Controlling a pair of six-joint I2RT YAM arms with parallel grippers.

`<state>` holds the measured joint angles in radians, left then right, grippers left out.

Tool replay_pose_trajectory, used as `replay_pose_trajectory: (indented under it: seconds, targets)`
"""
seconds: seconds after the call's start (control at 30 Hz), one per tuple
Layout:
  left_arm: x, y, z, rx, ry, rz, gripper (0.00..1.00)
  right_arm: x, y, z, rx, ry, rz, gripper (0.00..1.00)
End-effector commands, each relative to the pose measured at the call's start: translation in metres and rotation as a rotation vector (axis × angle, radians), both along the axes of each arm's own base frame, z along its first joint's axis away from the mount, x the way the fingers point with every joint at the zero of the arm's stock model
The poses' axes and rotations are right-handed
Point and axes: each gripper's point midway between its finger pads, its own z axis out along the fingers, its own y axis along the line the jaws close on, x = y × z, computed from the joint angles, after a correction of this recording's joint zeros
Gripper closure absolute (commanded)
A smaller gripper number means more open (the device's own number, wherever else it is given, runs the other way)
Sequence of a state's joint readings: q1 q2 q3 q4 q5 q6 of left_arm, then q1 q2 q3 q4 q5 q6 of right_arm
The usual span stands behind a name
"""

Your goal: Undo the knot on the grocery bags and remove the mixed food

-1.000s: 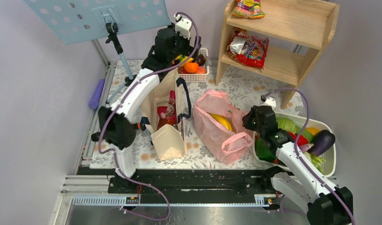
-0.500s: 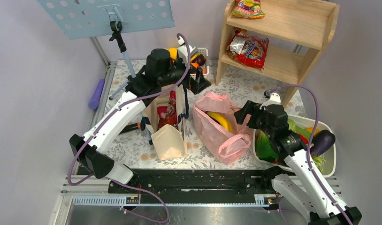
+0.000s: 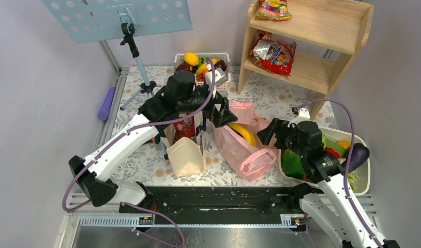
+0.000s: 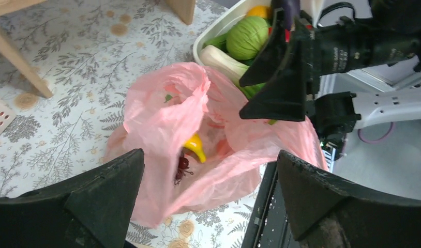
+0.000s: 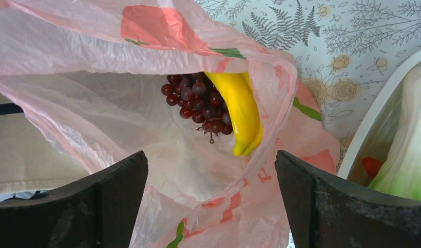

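Observation:
The pink grocery bag (image 3: 243,147) lies on the floral mat with its mouth gaping; the knot is out of view. Inside lie a yellow banana (image 5: 242,113) and a dark grape bunch (image 5: 195,101), which the left wrist view shows as the banana (image 4: 196,146) and grapes (image 4: 181,165). My left gripper (image 3: 225,118) hangs open above the bag's far left rim, jaws (image 4: 209,155) wide and holding nothing. At the bag's right rim, my right gripper (image 3: 269,133) is open too, its jaws (image 5: 211,155) spread over the mouth and empty.
A beige canvas tote (image 3: 186,150) holding a red packet stands left of the bag. A white tub (image 3: 364,178) of vegetables sits on the right. At the back are a fruit basket (image 3: 223,82), a wooden shelf (image 3: 322,62) with snack packets, and a music stand (image 3: 138,57).
My right gripper, shut a second ago, has opened at the bag's rim. The left arm swung from the back basket forward to above the bag, still open.

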<state>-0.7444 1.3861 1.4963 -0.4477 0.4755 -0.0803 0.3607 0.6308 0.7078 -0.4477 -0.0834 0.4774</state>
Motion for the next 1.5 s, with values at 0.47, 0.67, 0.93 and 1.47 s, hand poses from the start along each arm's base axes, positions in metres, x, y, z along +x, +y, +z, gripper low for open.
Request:
replay_pose_trajectory:
  seconds: [0.47,0.67,0.93,1.47]
  targets:
    - [0.006,0.009,-0.033,0.088,-0.064,0.117,0.51,-0.008,0.032,0.06,0.085,-0.074,0.189,0.25]
    - [0.001,0.008,-0.04,0.105,-0.045,0.128,0.75,0.005,0.054,0.06,0.069,-0.089,0.238,0.33]
    - [-0.001,0.008,-0.044,0.111,-0.04,0.148,0.98,0.035,0.081,0.018,-0.026,-0.073,0.235,0.38]
    - [-0.002,0.02,-0.054,0.113,0.024,0.246,1.0,-0.083,0.083,-0.131,-0.1,0.3,0.269,0.16]
